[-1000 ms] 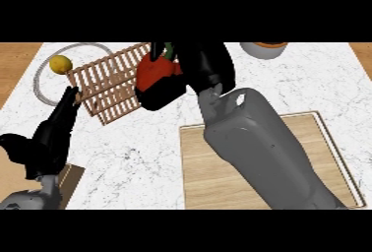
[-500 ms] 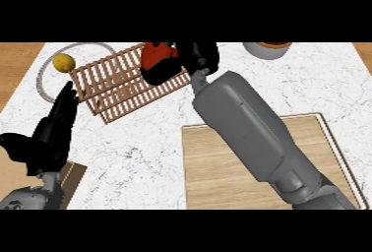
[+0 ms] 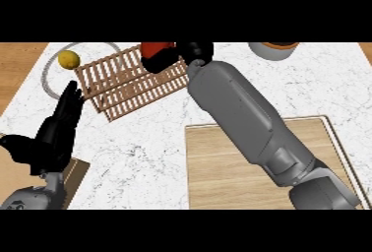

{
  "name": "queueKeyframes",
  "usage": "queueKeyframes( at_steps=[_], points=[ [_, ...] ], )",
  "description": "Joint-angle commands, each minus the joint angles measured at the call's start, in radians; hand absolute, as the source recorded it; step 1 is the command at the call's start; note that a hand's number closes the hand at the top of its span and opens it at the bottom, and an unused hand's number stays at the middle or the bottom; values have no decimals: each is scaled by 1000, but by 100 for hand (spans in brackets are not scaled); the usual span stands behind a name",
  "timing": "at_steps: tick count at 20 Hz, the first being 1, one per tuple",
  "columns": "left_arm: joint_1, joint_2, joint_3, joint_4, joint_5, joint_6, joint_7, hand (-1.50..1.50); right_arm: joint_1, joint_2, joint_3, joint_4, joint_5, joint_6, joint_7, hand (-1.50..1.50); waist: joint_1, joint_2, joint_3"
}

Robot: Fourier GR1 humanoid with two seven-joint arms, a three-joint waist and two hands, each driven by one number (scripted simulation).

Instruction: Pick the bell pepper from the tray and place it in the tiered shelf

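Right hand (image 3: 190, 52) fingers curl round the bell pepper (image 3: 155, 51) over the tiered shelf (image 3: 131, 81).

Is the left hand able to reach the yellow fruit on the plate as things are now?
Probably yes. The left hand rests open at the counter's left, fingers pointing toward the yellow fruit on the plate; nothing lies between them, and the shelf stands to the side.

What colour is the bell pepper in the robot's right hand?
Red: the bell pepper, seen in the head view, held over the slatted shelf.
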Motion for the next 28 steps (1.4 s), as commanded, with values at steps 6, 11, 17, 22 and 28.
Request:
queueKeyframes(
  at_steps=[6, 11, 17, 22, 28],
  points=[
    [-55, -9, 29, 35, 6, -6, 25, 0, -104, 0, -45, 204, -165, 97, -162, -150, -14, -1, 0],
    [-41, -38, 5, 68, -35, 7, -30, 0, -107, 0, -16, 247, -267, 41, -260, -150, 9, 5, 0],
    [-8, -18, 16, -17, -23, -4, 33, 0, -176, 0, -151, 218, -353, 31, -280, -150, -20, -7, 1],
    [53, -24, 26, -56, -30, 3, 13, 0, -159, -93, -212, 226, -358, 5, -251, -150, -37, -13, 1],
    [52, -4, 56, -57, -32, 0, 43, 0, -63, -240, -259, 184, -390, 93, -180, -150, -61, -18, 1]
  ],
)
